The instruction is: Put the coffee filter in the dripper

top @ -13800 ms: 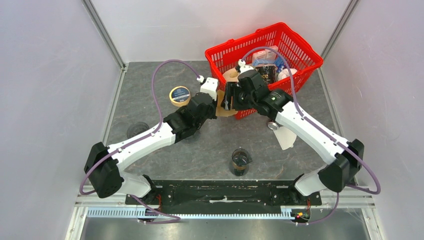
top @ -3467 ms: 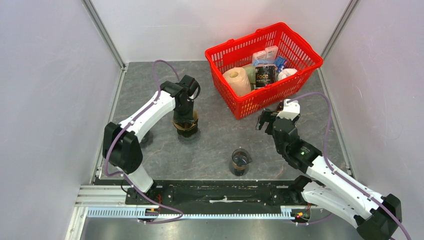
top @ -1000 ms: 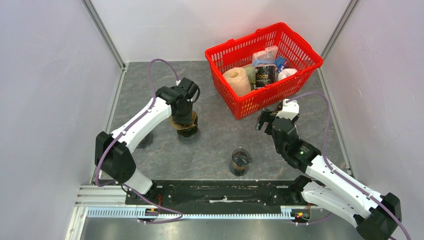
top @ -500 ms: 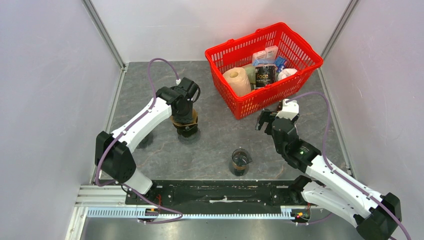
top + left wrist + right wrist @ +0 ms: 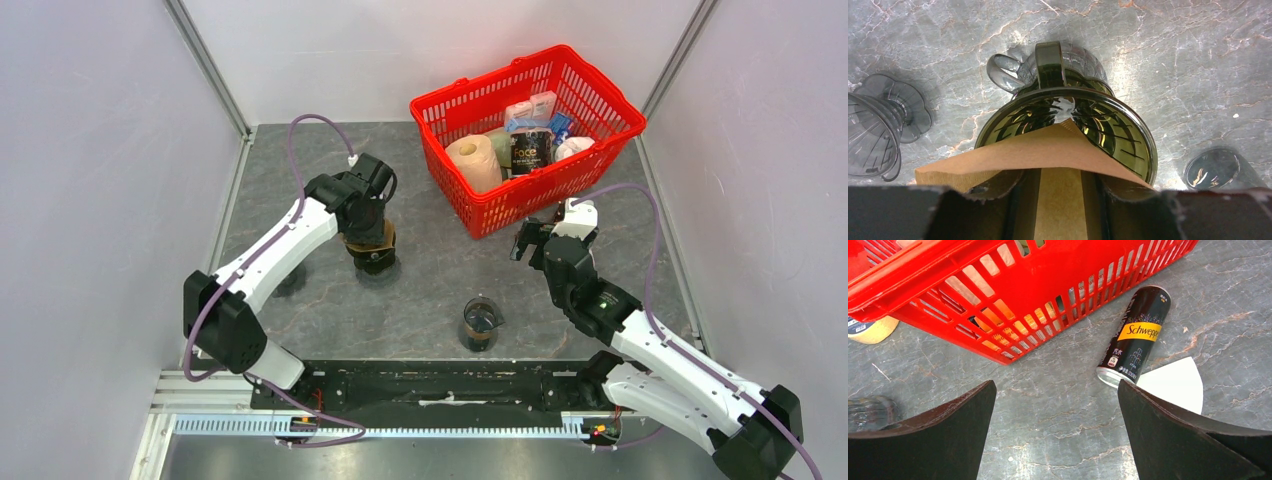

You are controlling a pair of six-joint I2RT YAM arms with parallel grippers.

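Note:
The brown coffee filter [image 5: 1048, 147] points tip-first into the amber glass dripper [image 5: 1120, 127], which sits on a glass server. My left gripper [image 5: 1062, 172] is right above the dripper [image 5: 372, 256]. Its jaws stand partly apart: one layer of the filter lies over the fingertips and another shows between the fingers. In the top view the left gripper [image 5: 365, 232] covers most of the filter. My right gripper [image 5: 1055, 405] is open and empty, well above the table by the basket's front corner, and it also shows in the top view [image 5: 530, 243].
The red basket [image 5: 490, 72] with a paper roll and packets stands at the back right. A black Schweppes can [image 5: 1135, 335] and a white filter [image 5: 1173, 385] lie before it. A clear dripper [image 5: 878, 130] is left of the amber one. A glass beaker [image 5: 480, 325] is near centre.
My left arm has moved to the left and down, bringing its gripper over the dripper. The right arm has moved sideways and down.

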